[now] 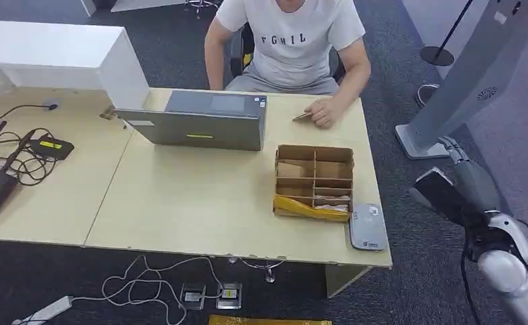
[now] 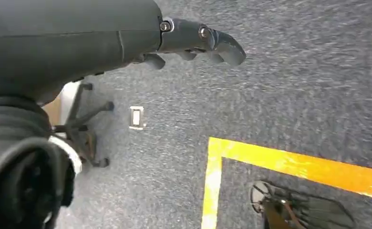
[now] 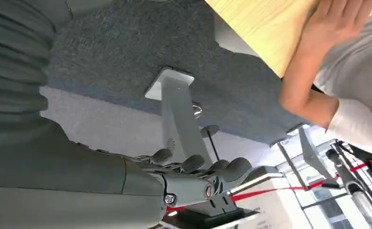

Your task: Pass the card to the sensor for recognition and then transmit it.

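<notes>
A small card (image 1: 302, 116) lies on the far side of the wooden table (image 1: 180, 203), under the fingertips of a seated person's hand (image 1: 325, 112). A grey card sensor (image 1: 366, 227) lies flat on the table's near right corner, beside a compartmented cardboard box (image 1: 314, 179). My right hand (image 1: 454, 152) hangs off the table's right side, above the carpet, away from the card. In the right wrist view its fingers (image 3: 198, 167) are stretched out and hold nothing. My left hand (image 2: 193, 43) hangs over the floor, fingers apart and holding nothing.
A grey laptop-like case (image 1: 204, 120) stands mid-table, with a white box (image 1: 58, 57) at the back left and cables and black devices (image 1: 17, 156) at the left. A grey kiosk stand (image 1: 464, 81) rises on the carpet to the right. Yellow floor tape (image 2: 289, 164) and a chair base (image 2: 84, 129) lie below my left hand.
</notes>
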